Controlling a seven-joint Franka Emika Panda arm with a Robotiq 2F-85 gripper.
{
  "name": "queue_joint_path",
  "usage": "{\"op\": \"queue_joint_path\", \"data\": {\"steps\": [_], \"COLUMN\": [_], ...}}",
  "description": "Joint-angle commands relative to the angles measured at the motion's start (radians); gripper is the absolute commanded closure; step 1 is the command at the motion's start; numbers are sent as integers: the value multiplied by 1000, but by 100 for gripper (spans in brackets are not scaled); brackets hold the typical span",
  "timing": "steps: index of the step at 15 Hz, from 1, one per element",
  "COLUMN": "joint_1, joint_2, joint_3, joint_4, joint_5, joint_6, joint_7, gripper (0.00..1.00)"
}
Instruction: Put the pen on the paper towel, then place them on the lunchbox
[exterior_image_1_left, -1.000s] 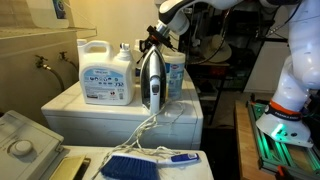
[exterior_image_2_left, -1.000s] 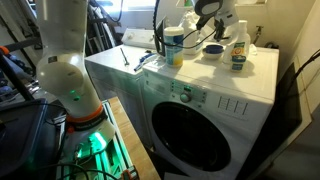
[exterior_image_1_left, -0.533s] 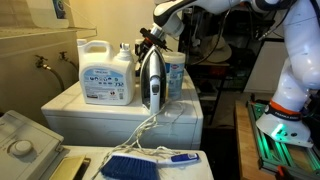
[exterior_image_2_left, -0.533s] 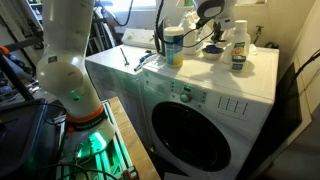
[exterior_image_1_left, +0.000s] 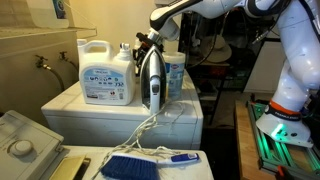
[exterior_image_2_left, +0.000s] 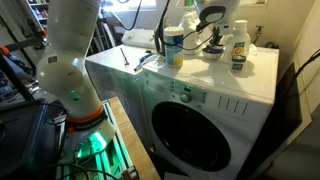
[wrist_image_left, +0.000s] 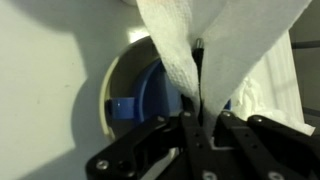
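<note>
1. We judge the main risk to be the thin dark pen sliding out of the white quilted paper towel, since only a fold of soft sheet wraps it.
2. The towel could also snag on the rim or drape off to one side on release.
3. The towel looks bunched and creased, fanning wide away from the pinch, with the pen lying straight along its central fold.
4. The black two-finger gripper is clamped tight on towel and pen together.
5. In the wrist view, both hang over the round blue lunchbox with a white rim.
6. That lunchbox sits on the white washing machine top, near bottles in an exterior view.
</note>
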Motion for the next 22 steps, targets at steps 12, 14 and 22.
{"op": "queue_joint_path", "data": {"steps": [12, 14, 22], "joint_1": [-12, -12, 8], "joint_2": [32, 30, 4], "joint_3": [0, 1, -44], "joint_4": [80, 85, 104], "joint_5": [0, -1, -128], "joint_6": [-53, -58, -184], "joint_7": [40, 39, 132], "gripper": [1, 0, 0]}}
